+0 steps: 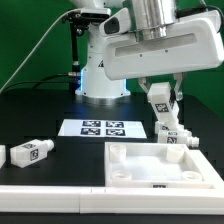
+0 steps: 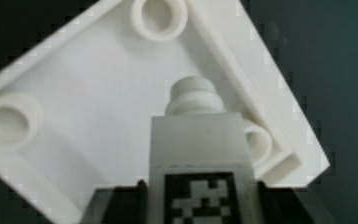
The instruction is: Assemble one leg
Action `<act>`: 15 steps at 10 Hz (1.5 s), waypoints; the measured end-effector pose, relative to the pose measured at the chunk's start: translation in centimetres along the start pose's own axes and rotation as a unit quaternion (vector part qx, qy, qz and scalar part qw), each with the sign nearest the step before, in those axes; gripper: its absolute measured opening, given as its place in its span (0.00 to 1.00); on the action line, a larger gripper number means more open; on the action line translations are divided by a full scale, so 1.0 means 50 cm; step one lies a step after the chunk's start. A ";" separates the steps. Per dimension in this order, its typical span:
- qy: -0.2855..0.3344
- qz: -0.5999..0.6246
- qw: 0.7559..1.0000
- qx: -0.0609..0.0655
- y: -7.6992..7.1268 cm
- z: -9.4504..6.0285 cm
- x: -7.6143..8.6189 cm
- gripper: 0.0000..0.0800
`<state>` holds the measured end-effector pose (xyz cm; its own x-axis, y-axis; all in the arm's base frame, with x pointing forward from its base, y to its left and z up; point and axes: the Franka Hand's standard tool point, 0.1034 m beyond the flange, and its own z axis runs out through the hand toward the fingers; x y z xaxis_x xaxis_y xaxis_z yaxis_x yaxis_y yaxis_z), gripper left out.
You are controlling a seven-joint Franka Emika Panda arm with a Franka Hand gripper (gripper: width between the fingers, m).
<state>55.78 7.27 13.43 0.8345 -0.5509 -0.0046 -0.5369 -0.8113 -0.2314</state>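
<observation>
My gripper [image 1: 163,100] is shut on a leg [image 1: 160,99], a white block with a tag, and holds it tilted over the far right corner of the large flat white square piece [image 1: 140,172]. In the wrist view the leg [image 2: 202,140] sits between my gripper's [image 2: 197,206] dark fingers [image 2: 115,206]. Its threaded tip points at the square piece [image 2: 87,90], close to a round corner hole [image 2: 249,140]. Another tagged white block [image 1: 173,134] shows just below the held leg at the square piece's far edge. I cannot tell whether they touch.
The marker board [image 1: 103,127] lies behind the square piece. Two more legs [image 1: 33,151] [image 1: 3,155] lie at the exterior view's left. The robot base [image 1: 100,70] stands at the back. A white rail [image 1: 50,192] runs along the front.
</observation>
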 end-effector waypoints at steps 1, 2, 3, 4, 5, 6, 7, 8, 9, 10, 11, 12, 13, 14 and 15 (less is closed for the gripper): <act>0.033 -0.046 0.998 -0.016 -0.012 -0.010 0.026 0.36; 0.056 -0.081 0.995 -0.021 -0.030 -0.009 0.048 0.36; 0.071 -0.103 0.992 -0.020 -0.048 -0.001 0.070 0.36; 0.109 -0.132 0.985 -0.012 -0.074 0.005 0.084 0.36; 0.148 -0.141 0.979 0.007 -0.093 0.008 0.081 0.36; 0.175 -0.145 0.974 0.021 -0.099 0.012 0.070 0.36; 0.181 -0.150 0.972 0.023 -0.098 0.019 0.060 0.36; 0.180 -0.149 0.972 0.023 -0.098 0.017 0.064 0.36; 0.180 -0.153 0.971 0.022 -0.097 0.017 0.065 0.36; 0.183 -0.201 0.962 0.009 -0.085 0.024 0.070 0.36; 0.186 -0.239 0.953 -0.002 -0.078 0.028 0.082 0.36; 0.204 -0.296 0.933 -0.008 -0.088 0.032 0.086 0.36; 0.210 -0.305 0.929 -0.008 -0.087 0.042 0.084 0.36; 0.210 -0.305 0.929 -0.008 -0.087 0.042 0.085 0.36; 0.210 -0.305 0.929 -0.008 -0.087 0.042 0.085 0.36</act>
<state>61.92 8.89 12.37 0.8643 -0.0132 0.5028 0.0146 -0.9986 -0.0513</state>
